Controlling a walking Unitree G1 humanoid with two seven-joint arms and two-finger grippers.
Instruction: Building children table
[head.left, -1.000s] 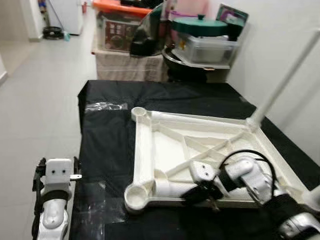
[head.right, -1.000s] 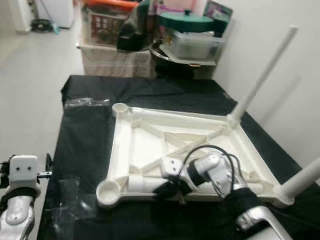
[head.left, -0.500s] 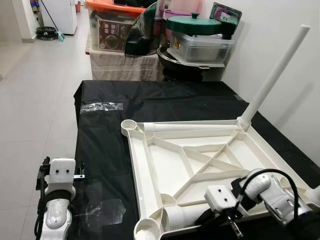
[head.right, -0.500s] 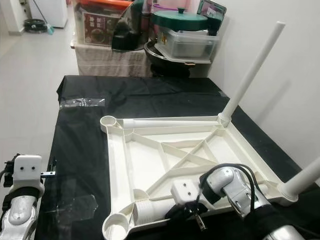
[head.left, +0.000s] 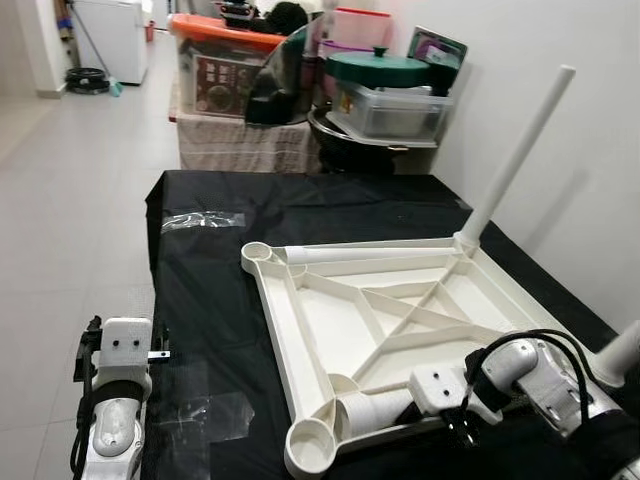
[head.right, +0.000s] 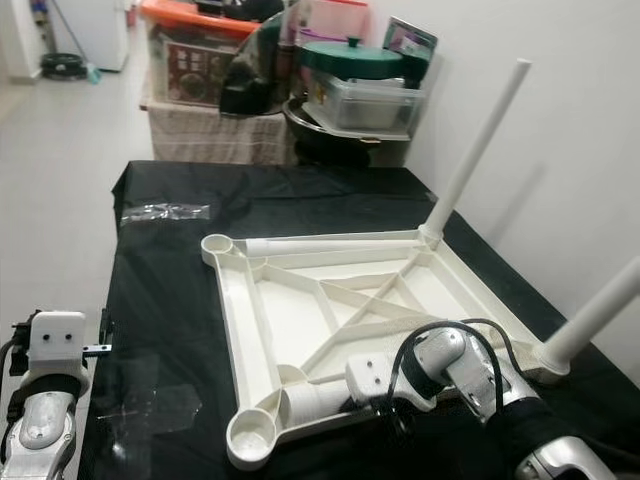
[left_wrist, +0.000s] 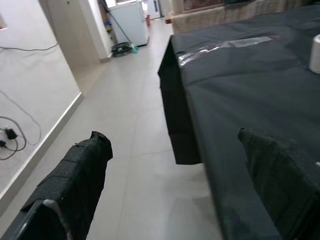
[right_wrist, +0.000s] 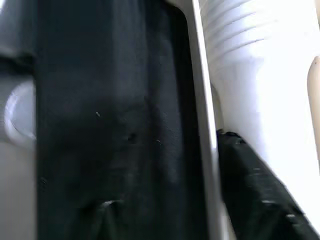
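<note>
My right claw (head.left: 455, 425) grips the loose leg (head.left: 375, 410) at the upturned white table frame's (head.left: 330, 330) near edge; my left claw (left_wrist: 175, 195) hangs open at the black-covered table's left edge.

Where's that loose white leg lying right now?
The leg lies inside the upturned tabletop, by its near-left corner socket, beside the right end effector.

table top (head.left: 340, 330): 1 | upright legs (head.left: 515, 155): 2 | loose legs (head.left: 372, 410): 2 | empty corner sockets (head.left: 256, 253): 2

The upturned tabletop (head.left: 370, 330) and its legs (head.left: 512, 160) look like smooth, matt white plastic. Beneath it, the surface (head.left: 230, 300) wears matt black cloth. Beside that, the floor (head.left: 70, 200) is glossy tile.
</note>
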